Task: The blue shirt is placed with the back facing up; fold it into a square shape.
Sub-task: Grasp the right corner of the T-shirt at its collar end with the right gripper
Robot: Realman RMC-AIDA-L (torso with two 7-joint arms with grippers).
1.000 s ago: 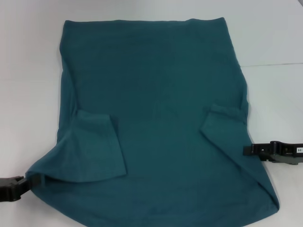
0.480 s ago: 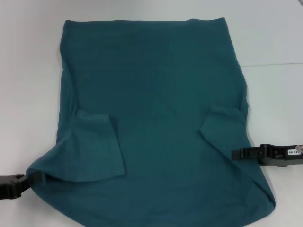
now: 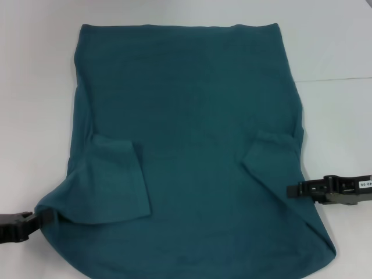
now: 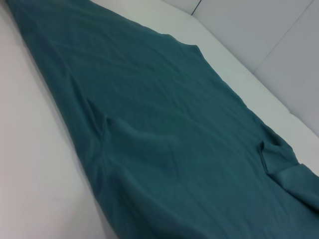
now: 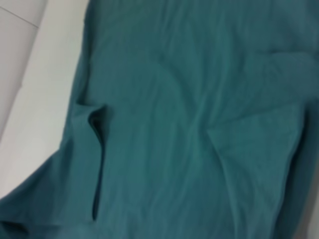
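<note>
Lying flat: the shirt [image 3: 192,145] covers most of the white table [image 3: 337,52], plain side up, reaching from the far part of the table to the near edge of the head view.
Sleeves: both are folded inward onto the body; the left sleeve [image 3: 119,180] lies as a wide flap, the right sleeve [image 3: 270,154] as a smaller, narrower one.
Far edge: straight and fairly even, running across the top of the head view.
Near part: the cloth widens toward the robot and bulges out at both lower corners.
Left gripper [image 3: 36,220]: low at the near left corner of the shirt, its dark fingers pinched on the cloth edge, which is drawn out to a small point there.
Right gripper [image 3: 293,190]: at the shirt's right edge, over the folded right sleeve, about midway along it; its tip touches or overlaps the cloth edge. Whether its fingers are spread or pressed together I cannot tell.
Left wrist view: the shirt [image 4: 164,134] stretches away over the table [image 4: 35,164], with soft creases and the far sleeve fold showing; no fingers visible.
Right wrist view: the shirt [image 5: 189,124] fills nearly the whole picture, with a folded sleeve edge and a strip of table [image 5: 35,89]; no fingers visible.
</note>
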